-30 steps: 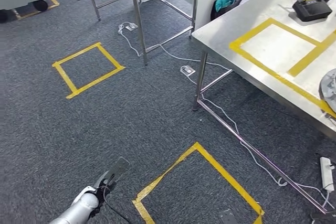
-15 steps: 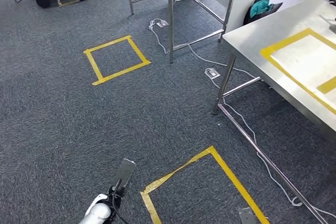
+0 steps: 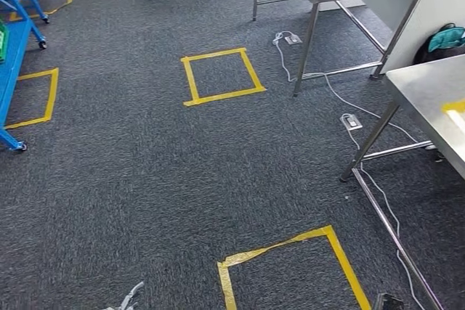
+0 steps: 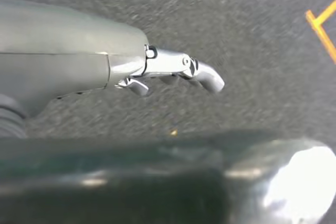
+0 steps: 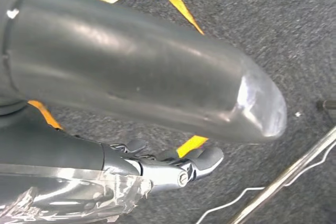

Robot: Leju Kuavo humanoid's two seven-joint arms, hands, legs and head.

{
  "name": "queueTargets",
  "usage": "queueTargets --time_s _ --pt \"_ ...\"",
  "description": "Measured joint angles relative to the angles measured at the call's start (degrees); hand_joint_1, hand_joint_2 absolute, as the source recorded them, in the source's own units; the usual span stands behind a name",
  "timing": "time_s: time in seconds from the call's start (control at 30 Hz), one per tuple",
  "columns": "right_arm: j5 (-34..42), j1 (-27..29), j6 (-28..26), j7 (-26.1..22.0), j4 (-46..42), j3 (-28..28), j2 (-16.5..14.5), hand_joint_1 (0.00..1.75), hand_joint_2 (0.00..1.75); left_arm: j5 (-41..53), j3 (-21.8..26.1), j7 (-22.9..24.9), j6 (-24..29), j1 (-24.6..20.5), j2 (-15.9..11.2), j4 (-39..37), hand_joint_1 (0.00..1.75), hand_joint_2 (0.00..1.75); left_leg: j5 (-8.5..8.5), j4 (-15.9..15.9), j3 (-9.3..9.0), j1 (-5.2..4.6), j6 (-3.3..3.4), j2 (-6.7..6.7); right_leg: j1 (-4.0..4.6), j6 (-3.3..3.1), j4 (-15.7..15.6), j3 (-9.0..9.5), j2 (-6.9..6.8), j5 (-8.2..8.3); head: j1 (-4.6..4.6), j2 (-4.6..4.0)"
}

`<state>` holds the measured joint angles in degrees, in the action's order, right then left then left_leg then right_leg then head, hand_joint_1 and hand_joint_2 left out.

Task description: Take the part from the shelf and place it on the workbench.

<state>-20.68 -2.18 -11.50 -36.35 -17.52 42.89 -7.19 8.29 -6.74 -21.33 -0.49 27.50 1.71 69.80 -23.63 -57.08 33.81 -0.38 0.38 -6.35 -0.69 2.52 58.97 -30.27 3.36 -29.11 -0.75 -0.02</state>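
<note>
Part: its whereabouts cannot be told. The blue shelf (image 3: 14, 41) stands far left, the steel table (image 3: 428, 96) right; left robot hand (image 4: 166, 69) and right robot hand (image 5: 170, 169) hang released (fingers straight) above grey carpet (image 3: 137, 179).

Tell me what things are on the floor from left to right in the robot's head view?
Blue shelf → yellow tape square beside it → middle yellow tape square → white power strip → steel workbench.
</note>
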Motion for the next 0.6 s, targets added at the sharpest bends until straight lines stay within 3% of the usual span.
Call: queueTargets --time_s 0.1,0.17,0.23,0.27,0.3,0.33,0.37,0.4,0.47,0.5,0.53,0.6 --pt "-0.33 -0.08 -0.08 -0.50 -0.37 0.92 -0.22 0.00 0.00 1.69 2.82 1.08 -1.97 0.40 1.44 -0.33 0.00 0.00 0.45 0.17 0.37 0.20 -0.90 -0.92 0.20 -1.00 -0.59 0.38 -0.99 0.47 0.04 0.00" --pt "-0.93 -0.24 -0.80 -1.70 -0.98 1.57 -0.51 0.00 0.00 4.61 5.52 2.29 -7.00 1.48 2.98 0.13 0.00 0.00 -1.23 -1.98 1.43 0.17 -1.35 0.96 0.14 -1.82 -0.91 0.43 -2.07 0.98 0.31 0.00" --pt "-2.20 -0.25 -2.19 -2.78 -1.68 2.42 -0.81 0.00 0.00 11.81 11.36 2.08 -17.52 2.85 5.57 2.05 0.00 0.00 -5.46 -8.70 4.39 0.06 -1.69 4.08 0.19 -2.24 -1.08 0.23 -3.35 1.23 0.70 0.00" --pt "-3.04 -0.20 -2.86 -3.02 -1.92 2.80 -0.95 0.00 0.00 15.99 15.39 1.16 -23.20 3.19 7.05 3.21 0.00 0.00 -7.41 -12.63 6.11 0.09 -1.85 4.93 0.25 -2.30 -1.08 0.12 -4.14 1.25 0.78 0.00" --pt "-4.03 -0.18 -3.46 -3.10 -2.09 3.08 -1.10 0.00 0.00 19.07 19.73 -0.05 -27.77 2.97 8.64 4.04 0.00 0.00 -8.44 -15.47 7.31 0.14 -1.97 5.36 0.29 -2.30 -1.07 0.02 -4.97 1.25 0.78 0.00" --pt "-5.19 -0.26 -4.01 -3.10 -2.20 3.24 -1.28 0.00 0.00 20.05 24.07 -1.54 -30.20 1.71 9.89 3.91 0.00 0.00 -8.28 -16.29 7.56 0.18 -2.05 5.57 0.32 -2.28 -1.07 -0.07 -5.83 1.27 0.78 0.00" --pt "-6.44 -0.46 -4.64 -3.01 -2.28 3.24 -1.56 0.00 0.00 18.69 28.53 -3.65 -29.93 -0.98 10.67 1.85 0.00 0.00 -7.07 -14.82 6.71 0.22 -2.07 5.75 0.34 -2.24 -1.07 -0.13 -6.82 1.29 0.76 0.00" --pt "-7.68 -0.87 -5.40 -2.84 -2.34 3.08 -1.95 0.00 0.00 15.91 32.92 -6.28 -26.75 -5.07 11.07 -2.27 0.00 0.00 -5.15 -11.27 4.76 0.23 -2.00 6.33 0.36 -2.18 -1.07 -0.15 -7.93 1.32 0.76 0.00" --pt "-9.28 -2.08 -6.85 -2.31 -2.40 2.48 -2.90 0.00 0.00 11.15 40.51 -11.91 -13.82 -14.12 10.89 -13.69 0.00 0.00 -2.32 -3.06 0.07 -0.04 -1.60 9.52 0.57 -1.93 -1.01 -0.07 -9.80 1.27 0.75 0.00" --pt "-9.54 -2.56 -7.25 -2.11 -2.43 2.23 -3.24 0.00 0.00 10.25 42.66 -13.57 -8.31 -16.98 10.78 -17.67 0.00 0.00 -1.77 -0.46 -1.48 -0.22 -1.41 11.01 0.70 -1.80 -0.97 -0.04 -10.28 1.20 0.77 0.00" --pt "-9.59 -2.83 -7.44 -2.00 -2.44 2.09 -3.44 0.00 0.00 10.09 43.72 -14.37 -4.74 -18.40 10.70 -19.77 0.00 0.00 -1.78 0.66 -2.17 -0.38 -1.28 12.06 0.82 -1.69 -0.93 -0.02 -10.45 1.13 0.77 0.00" --pt "-9.61 -2.91 -7.53 -1.97 -2.44 2.02 -3.56 0.00 0.00 9.98 44.32 -14.70 -2.34 -19.01 10.62 -20.95 0.00 0.00 -1.74 0.72 -2.19 -0.43 -1.20 11.95 0.87 -1.60 -0.90 -0.11 -10.51 1.07 0.77 0.00"
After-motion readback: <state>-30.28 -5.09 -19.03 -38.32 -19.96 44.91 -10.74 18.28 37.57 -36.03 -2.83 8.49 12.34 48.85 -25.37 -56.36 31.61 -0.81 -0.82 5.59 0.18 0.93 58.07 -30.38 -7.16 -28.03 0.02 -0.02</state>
